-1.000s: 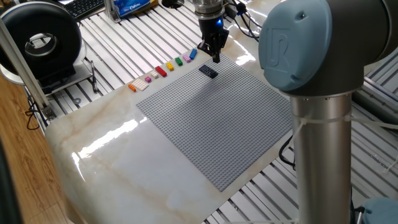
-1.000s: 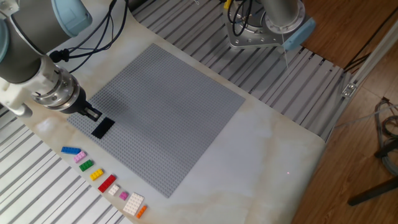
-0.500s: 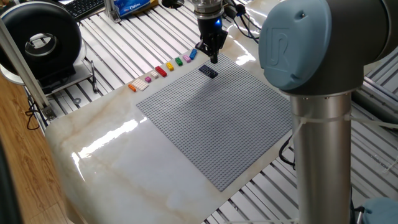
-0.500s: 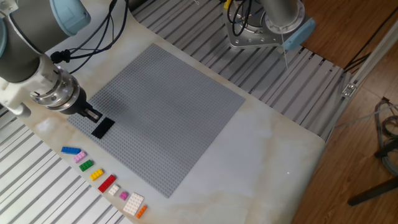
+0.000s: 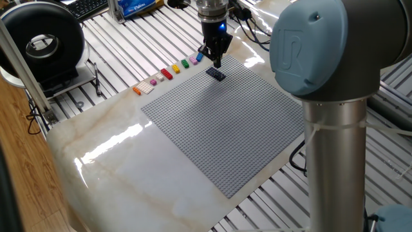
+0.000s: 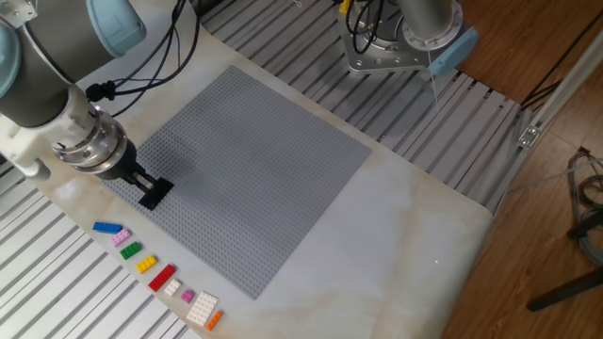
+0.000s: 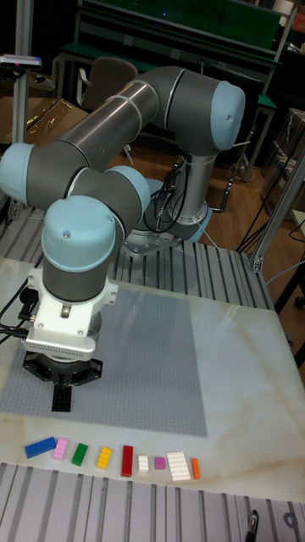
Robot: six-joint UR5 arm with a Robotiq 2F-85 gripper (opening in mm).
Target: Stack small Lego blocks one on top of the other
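A dark navy block (image 5: 215,75) (image 6: 156,192) (image 7: 59,399) lies flat on the grey baseplate (image 5: 225,122), near its edge. My gripper (image 5: 215,62) (image 6: 144,179) (image 7: 61,388) hangs right over it. The fingers converge to a point with nothing between them. Whether the tips touch the block is unclear. Off the plate, a row of small blocks lies on the table. It runs blue (image 6: 106,228), pink (image 6: 121,239), green (image 6: 130,250), yellow (image 6: 146,265), red (image 6: 162,277), then orange (image 6: 214,320) at the far end.
Two white bricks (image 6: 202,307) and a second pink one (image 6: 187,296) sit in the same row. The arm's base (image 6: 396,47) stands past the baseplate's far corner. A black round device (image 5: 42,45) and a keyboard (image 5: 90,6) lie beyond the slatted table.
The gripper has shifted slightly sideways above the navy block. The block and the row have not moved.
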